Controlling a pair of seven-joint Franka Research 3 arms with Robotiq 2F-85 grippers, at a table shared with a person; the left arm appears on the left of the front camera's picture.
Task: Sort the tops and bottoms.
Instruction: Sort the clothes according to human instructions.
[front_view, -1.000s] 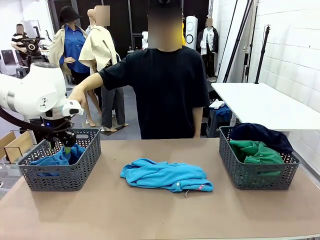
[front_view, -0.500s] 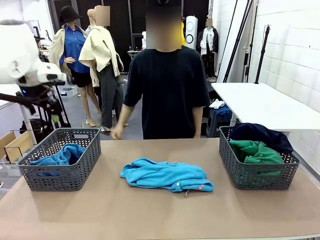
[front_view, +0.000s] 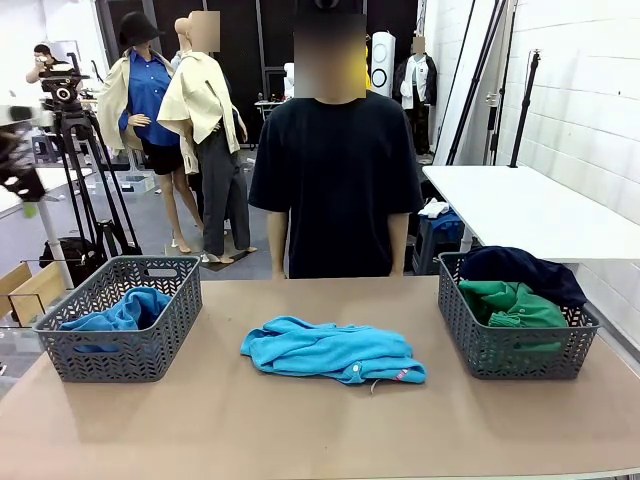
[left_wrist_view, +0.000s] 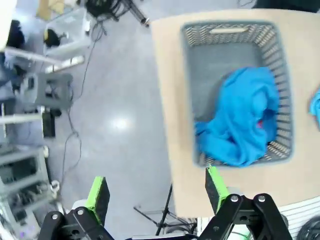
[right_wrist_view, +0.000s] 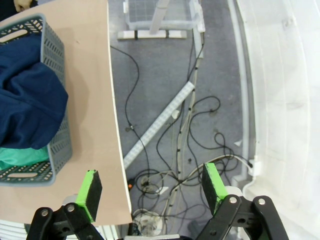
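Lying crumpled mid-table (front_view: 200, 420), the turquoise bottoms (front_view: 332, 351) are seen nearest, the medium blue bottoms (front_view: 115, 312) and the green top (front_view: 512, 302) with the navy top (front_view: 520, 268) being kept in side baskets, while both the left gripper (left_wrist_view: 156, 192) and the right gripper (right_wrist_view: 152, 186) are held apart, empty.
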